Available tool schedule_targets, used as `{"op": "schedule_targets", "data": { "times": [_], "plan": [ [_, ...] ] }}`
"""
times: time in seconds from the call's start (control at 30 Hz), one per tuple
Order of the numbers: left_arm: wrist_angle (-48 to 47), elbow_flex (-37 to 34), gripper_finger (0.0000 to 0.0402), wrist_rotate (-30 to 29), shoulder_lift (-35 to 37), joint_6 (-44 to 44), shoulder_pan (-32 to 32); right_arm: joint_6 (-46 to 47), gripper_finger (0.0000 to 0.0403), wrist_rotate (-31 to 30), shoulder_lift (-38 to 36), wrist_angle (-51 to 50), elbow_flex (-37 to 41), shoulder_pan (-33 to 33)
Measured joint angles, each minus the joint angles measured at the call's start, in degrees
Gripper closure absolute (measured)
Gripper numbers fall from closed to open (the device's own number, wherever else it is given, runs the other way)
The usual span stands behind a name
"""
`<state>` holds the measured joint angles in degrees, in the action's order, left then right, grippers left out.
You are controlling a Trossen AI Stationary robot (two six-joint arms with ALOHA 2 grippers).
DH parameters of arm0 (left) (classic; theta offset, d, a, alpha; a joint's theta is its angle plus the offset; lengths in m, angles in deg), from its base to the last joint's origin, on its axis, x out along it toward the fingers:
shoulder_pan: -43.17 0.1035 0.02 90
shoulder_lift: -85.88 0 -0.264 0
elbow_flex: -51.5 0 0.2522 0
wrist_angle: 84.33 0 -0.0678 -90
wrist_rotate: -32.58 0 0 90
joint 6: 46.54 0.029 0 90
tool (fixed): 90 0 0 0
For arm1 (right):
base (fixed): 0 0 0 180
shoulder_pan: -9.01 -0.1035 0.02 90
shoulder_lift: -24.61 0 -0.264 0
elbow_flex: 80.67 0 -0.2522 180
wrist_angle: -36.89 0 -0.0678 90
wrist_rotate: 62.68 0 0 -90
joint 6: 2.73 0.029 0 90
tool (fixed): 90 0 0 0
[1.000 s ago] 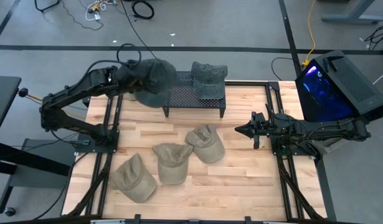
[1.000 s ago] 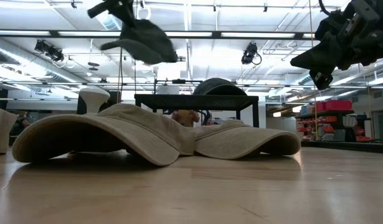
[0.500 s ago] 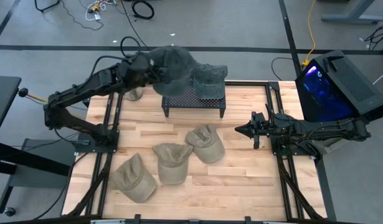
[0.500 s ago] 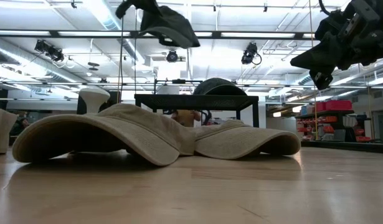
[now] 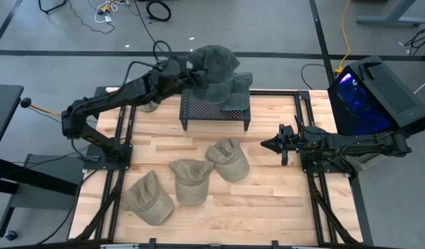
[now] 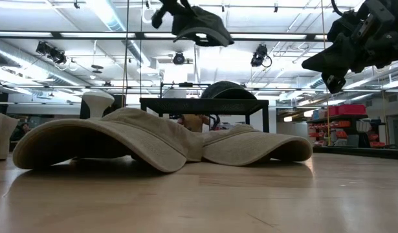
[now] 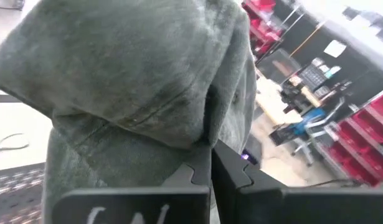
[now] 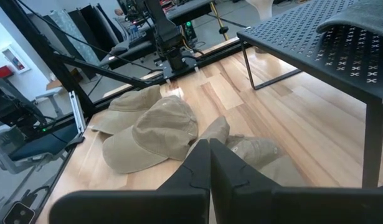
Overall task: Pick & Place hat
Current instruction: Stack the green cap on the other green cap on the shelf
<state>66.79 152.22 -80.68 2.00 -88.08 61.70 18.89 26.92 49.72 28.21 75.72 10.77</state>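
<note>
A dark grey hat [image 5: 213,64] hangs in the air above the black perforated rack [image 5: 205,109] at the far edge of the wooden table [image 5: 267,200]. The left gripper [image 5: 186,73] is clamped on it, fingers closed over the fabric. A second grey hat [image 5: 234,88] already sits on the rack's right side, just beside the carried one. Three tan hats [image 5: 190,180] lie on the table in front of the rack. The right gripper [image 5: 266,144] waits at the table's right side with its fingers pressed together, empty. If released too far right, the floppy hat could land on its neighbour, or its brim could drape over the rack's edge and slide off.
</note>
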Motion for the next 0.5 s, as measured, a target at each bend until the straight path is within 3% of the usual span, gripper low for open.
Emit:
{"op": "schedule_targets", "data": {
  "times": [0.5],
  "plan": [
    [8.7,0.0,0.0401,-0.5,-7.9,-4.8,-0.8,0.0,0.0403,1.5,0.0,0.0,0.0,0.0]
  ]
}}
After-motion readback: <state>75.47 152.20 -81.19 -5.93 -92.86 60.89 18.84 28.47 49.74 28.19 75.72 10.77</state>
